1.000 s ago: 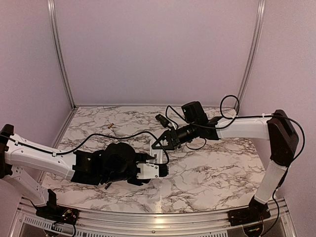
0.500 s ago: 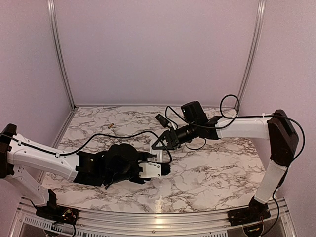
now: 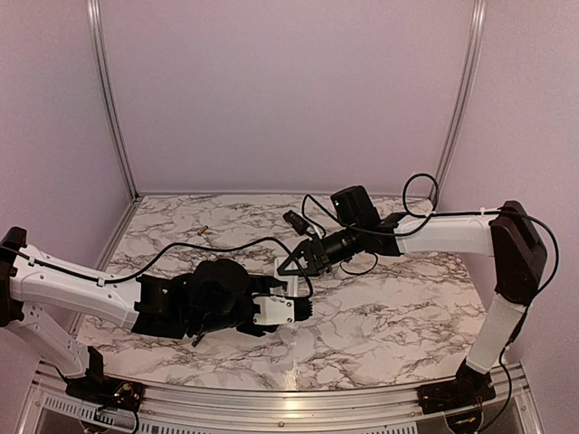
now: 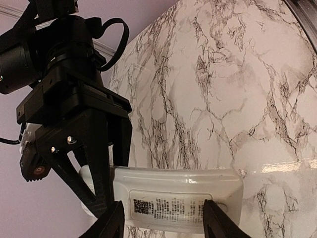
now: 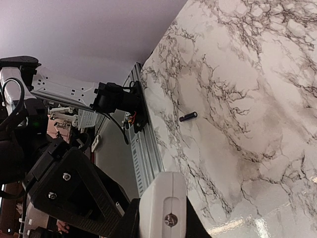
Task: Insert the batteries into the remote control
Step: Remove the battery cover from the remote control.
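Note:
The white remote control (image 4: 173, 196) is held off the table, its back label facing the left wrist camera. My right gripper (image 3: 291, 265) is shut on one end of it; that end shows white, with a screw, in the right wrist view (image 5: 164, 201). My left gripper (image 4: 163, 223) is open, its fingertips (image 4: 113, 224) just in front of the remote's back, either side of the label. The blackish battery (image 5: 188, 117) lies on the marble near the front rail. The golden-tan battery (image 3: 201, 232) lies at the back left. No reddish slot shows.
The marble table (image 3: 389, 307) has an aluminium rail (image 3: 271, 398) along the front and lilac walls on three sides. Black cables (image 3: 317, 203) loop from the right arm over the table's middle. The left arm's bulk (image 3: 208, 303) lies low across the front left.
The left gripper has shifted slightly near the remote, a little to the right and back. The right gripper still holds the remote in the same place.

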`<state>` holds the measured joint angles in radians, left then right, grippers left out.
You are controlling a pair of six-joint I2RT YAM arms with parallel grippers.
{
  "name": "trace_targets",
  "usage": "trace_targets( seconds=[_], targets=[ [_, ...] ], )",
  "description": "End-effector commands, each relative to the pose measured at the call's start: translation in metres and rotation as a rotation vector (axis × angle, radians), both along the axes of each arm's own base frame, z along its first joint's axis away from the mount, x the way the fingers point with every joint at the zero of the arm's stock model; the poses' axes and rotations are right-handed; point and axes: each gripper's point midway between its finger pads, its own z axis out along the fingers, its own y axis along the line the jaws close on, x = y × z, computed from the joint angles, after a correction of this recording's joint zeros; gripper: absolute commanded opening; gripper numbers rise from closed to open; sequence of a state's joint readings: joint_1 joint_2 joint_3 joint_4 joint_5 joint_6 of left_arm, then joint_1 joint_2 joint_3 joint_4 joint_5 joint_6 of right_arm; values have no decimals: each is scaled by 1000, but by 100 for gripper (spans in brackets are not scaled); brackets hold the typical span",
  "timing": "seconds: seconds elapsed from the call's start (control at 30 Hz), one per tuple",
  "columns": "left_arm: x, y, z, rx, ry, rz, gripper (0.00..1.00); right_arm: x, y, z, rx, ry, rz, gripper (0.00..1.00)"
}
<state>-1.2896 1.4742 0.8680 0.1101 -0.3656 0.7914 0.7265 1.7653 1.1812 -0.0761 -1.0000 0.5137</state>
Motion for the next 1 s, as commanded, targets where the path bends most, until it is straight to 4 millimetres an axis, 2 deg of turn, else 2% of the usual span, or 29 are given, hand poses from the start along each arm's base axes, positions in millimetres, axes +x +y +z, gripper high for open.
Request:
trace_targets(
  seconds=[0.0, 0.23, 0.67, 0.8, 0.97],
  targets=[
    [-7, 3, -3, 8, 51, -31, 56, -6, 9, 21, 44, -6, 44, 0],
    [-5, 3, -9, 31, 51, -19, 57, -7, 9, 21, 48, -6, 50, 0],
    [-6, 3, -12, 40, 76, -30, 65, -8, 8, 24, 52, -12, 55, 0],
    [-9, 1, -4, 13, 89, -45, 65, -7, 8, 22, 48, -15, 53, 0],
    [-11, 1, 7, -32, 108, -60, 60, -7, 8, 21, 43, -21, 53, 0]
  ],
)
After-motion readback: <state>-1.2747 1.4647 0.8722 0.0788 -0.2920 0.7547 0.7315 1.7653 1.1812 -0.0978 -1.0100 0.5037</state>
